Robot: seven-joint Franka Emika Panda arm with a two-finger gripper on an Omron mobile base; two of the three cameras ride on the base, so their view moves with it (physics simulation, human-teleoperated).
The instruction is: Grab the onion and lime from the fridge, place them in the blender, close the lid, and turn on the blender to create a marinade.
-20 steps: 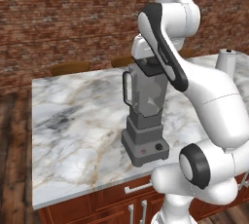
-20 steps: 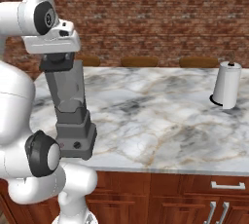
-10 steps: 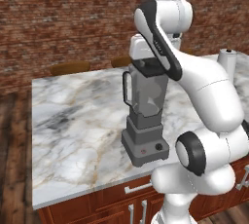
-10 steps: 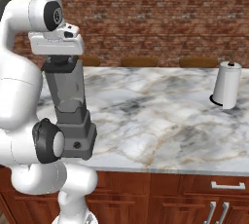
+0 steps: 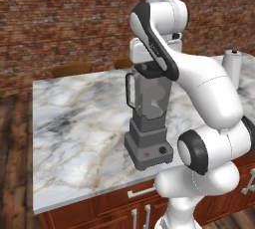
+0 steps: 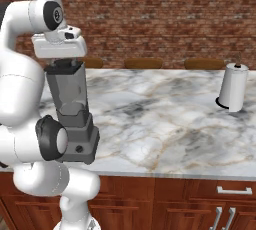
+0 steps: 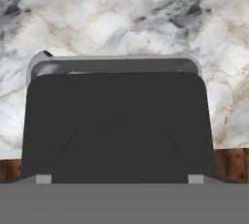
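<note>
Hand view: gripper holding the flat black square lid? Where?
Cannot tell. The gripper stands wide over the flat black square lid at the clear grey blender jar's top; finger contact isn't visible.

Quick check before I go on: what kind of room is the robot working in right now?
Most likely a home kitchen: a marble counter on red-brown wooden cupboards, a blender standing near its front edge, and a white paper-towel roll further along, before a brick wall.
</note>
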